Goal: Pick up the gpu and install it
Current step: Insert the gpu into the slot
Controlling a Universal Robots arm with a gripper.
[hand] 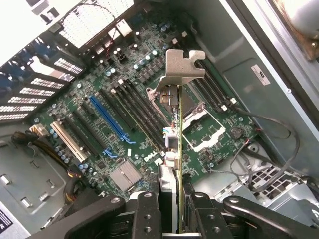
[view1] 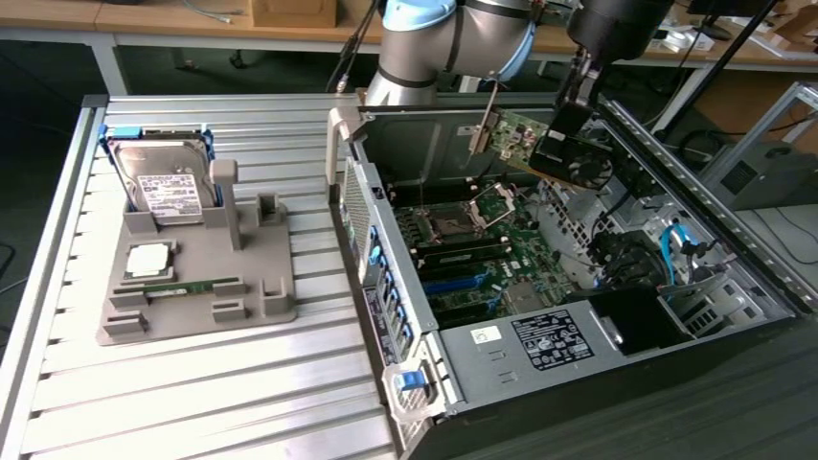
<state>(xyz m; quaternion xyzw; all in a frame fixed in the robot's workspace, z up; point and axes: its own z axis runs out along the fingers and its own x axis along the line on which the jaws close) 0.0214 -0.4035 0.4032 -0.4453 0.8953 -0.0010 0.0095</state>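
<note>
Keep graphics card, clamped in gripper over far end of case, upright and turn it parallel to blue slot.

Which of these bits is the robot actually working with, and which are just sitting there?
In the job:
- gpu, clamped in the gripper
- open computer case below it, with the motherboard inside

Lying about:
- hard drive
- memory stick
- grey holder they rest in, on the slatted table

The gripper hides the held end of the gpu.
</note>
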